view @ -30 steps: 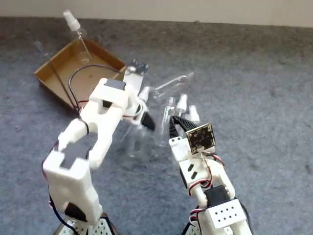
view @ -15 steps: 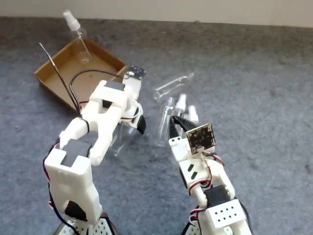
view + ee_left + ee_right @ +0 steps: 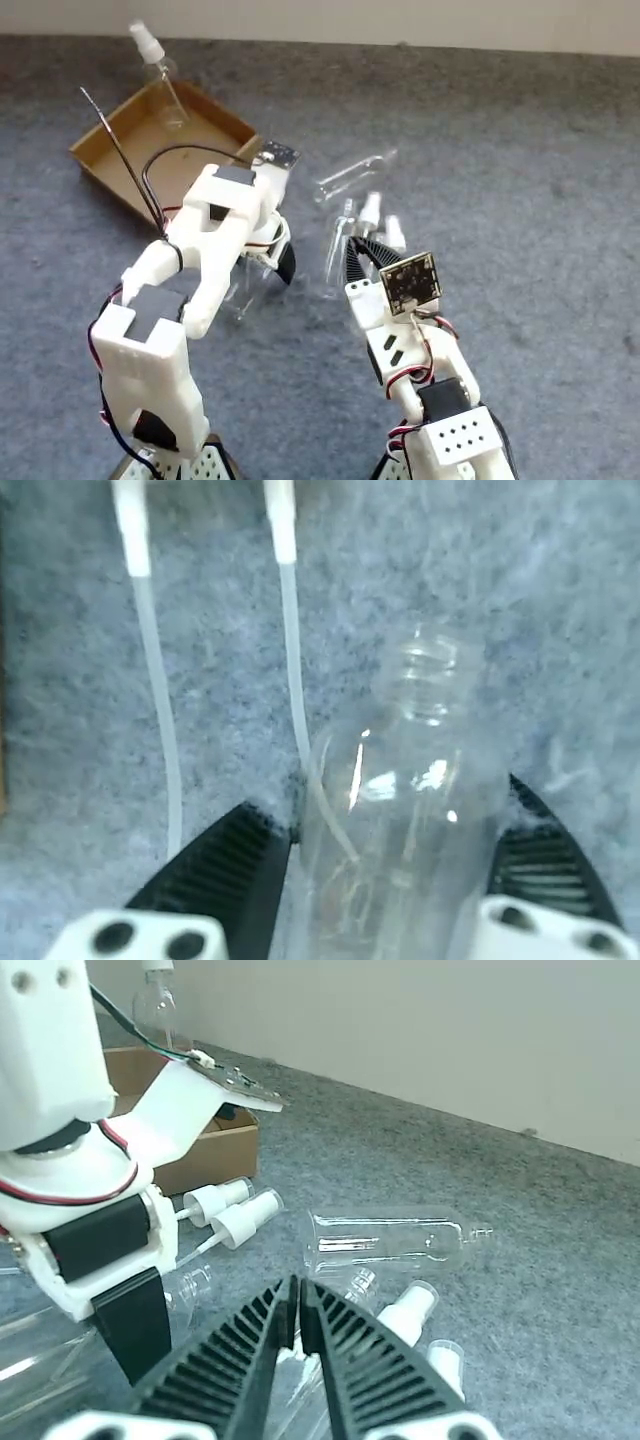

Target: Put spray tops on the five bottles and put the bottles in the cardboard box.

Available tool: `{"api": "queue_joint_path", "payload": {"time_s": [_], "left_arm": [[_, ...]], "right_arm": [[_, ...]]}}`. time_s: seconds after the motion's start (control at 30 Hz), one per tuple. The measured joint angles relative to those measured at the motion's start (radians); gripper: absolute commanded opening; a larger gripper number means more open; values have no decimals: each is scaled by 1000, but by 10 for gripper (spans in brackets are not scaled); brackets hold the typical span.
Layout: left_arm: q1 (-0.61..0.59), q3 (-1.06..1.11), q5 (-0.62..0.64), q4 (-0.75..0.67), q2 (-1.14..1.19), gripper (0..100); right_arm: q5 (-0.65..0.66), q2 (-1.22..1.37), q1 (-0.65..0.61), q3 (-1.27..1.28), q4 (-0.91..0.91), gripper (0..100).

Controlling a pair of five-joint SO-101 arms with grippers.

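The left arm (image 3: 215,230) reaches forward and bends down just right of the cardboard box (image 3: 215,108). The left gripper (image 3: 388,805) has its jaws part open and closing, on both sides of a clear bottle (image 3: 405,770) with a bare neck. The right arm (image 3: 405,330) is low and near. The right gripper (image 3: 297,1295) is almost closed and empty, pointing at loose spray tops (image 3: 235,1215) on the carpet (image 3: 520,200).

Soft, even light falls on the grey carpet (image 3: 520,200), shadows faint, with small glints on the bottle (image 3: 400,810).
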Motion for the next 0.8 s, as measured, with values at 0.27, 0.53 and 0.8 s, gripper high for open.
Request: {"api": "queue_joint_path", "payload": {"time_s": [0.27, 0.53, 0.8], "left_arm": [[0, 0, 0, 20, 0, 242], [0, 0, 0, 20, 0, 218], [5, 0, 0, 20, 0, 111]], "right_arm": [[0, 0, 0, 0, 0, 5], [0, 0, 0, 0, 0, 5], [0, 0, 0, 0, 0, 5]]}}
